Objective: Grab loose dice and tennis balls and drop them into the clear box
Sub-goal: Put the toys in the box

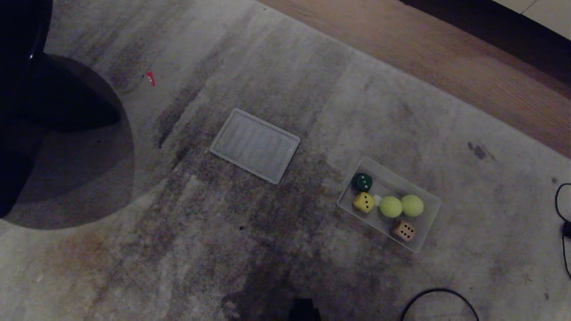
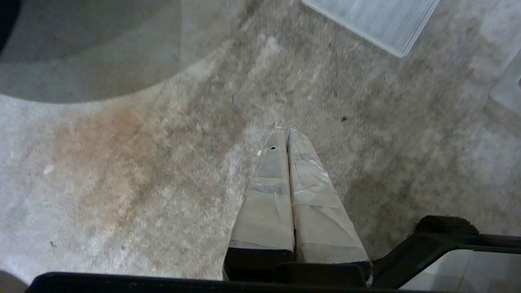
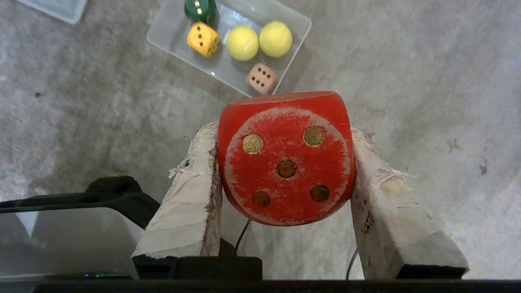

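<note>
Five pieces already lie inside the transparent, low-walled rectangular plastic box [image 1: 426, 196] on the stained grey carpet [image 1: 223, 249]: a dark green die with pale pips [image 1: 362, 181] in one corner, a yellow die with dark pips [image 1: 364, 202] just beside it, two fuzzy yellow-green tennis balls [image 1: 391, 207] [image 1: 412, 205] touching each other in the middle of the box, and a tan die with dark pips [image 1: 403, 230] against the box's near wall. A flat, ribbed clear rectangular panel [image 1: 254, 145] lies on the carpet, apart from the box. The right gripper [image 3: 286, 134] holds a red die with gold pips [image 3: 286, 162] clamped between its two tape-wrapped fingers [image 3: 191, 195], above bare carpet short of the box's near wall, its five-pip face toward the wrist camera. The left gripper [image 2: 287, 131] hangs over bare carpet away from the box, its wrapped fingers pressed together on nothing.
</note>
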Robot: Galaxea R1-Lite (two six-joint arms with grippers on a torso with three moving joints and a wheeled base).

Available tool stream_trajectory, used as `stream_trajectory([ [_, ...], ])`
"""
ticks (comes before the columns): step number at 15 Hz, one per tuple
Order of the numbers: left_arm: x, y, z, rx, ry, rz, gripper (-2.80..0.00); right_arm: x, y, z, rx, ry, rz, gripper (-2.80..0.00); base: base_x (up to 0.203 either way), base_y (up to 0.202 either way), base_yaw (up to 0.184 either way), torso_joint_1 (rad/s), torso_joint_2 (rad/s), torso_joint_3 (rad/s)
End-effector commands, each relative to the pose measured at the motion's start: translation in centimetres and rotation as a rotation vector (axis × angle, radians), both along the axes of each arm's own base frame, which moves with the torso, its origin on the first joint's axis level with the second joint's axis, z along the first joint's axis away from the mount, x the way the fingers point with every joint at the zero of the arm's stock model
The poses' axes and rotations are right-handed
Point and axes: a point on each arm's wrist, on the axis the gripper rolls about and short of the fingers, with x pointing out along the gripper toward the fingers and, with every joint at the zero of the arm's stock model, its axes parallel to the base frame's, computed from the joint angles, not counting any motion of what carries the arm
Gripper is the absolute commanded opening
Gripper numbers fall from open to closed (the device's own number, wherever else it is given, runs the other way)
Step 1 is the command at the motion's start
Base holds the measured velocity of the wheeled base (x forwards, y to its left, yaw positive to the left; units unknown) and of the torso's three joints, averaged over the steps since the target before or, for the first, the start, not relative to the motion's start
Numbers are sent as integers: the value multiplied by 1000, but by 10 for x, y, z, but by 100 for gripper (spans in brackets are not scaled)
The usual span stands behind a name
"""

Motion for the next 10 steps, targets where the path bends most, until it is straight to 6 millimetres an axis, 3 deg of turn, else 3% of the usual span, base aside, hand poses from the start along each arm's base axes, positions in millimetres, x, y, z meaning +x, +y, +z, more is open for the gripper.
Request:
stream_trajectory([
  [1, 0, 0, 0, -2, 3, 1, -280, 0, 0, 0, 0, 2, 0, -280, 0, 0, 0, 6, -6, -198],
  [10, 0, 0, -1, 1, 4, -1, -280, 0, 0, 0, -4, 4, 8, -280, 0, 0, 0, 4, 2, -199],
])
